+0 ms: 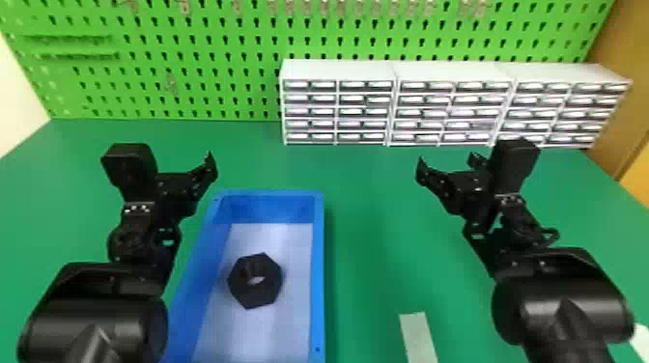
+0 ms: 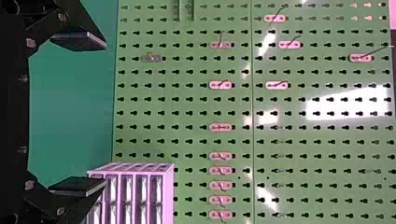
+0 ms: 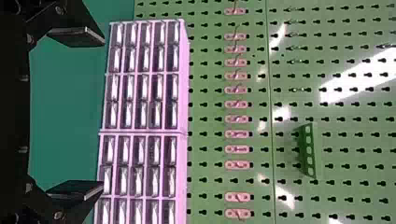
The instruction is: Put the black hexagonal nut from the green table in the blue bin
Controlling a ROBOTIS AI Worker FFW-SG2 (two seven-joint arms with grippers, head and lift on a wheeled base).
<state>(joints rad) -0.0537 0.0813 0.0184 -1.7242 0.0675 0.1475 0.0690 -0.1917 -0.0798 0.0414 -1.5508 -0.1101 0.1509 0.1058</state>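
Observation:
The black hexagonal nut [image 1: 263, 295] lies flat on the pale floor inside the blue bin [image 1: 317, 270], with the bin's walls around it. Above the bin's left side is my left gripper [image 1: 193, 181], apart from the nut. My right gripper [image 1: 448, 164] is over the green table [image 1: 372, 227], well to the right of the bin. In the left wrist view the left gripper [image 2: 104, 115] has its two fingers wide apart and nothing between them. The right wrist view shows the right gripper [image 3: 102, 114] just as widely open, holding nothing.
White drawer cabinets [image 1: 338, 70] stand along the table's back, before a green pegboard [image 1: 203, 58]. A pale strip [image 1: 418, 333] lies on the table near the front, right of the bin.

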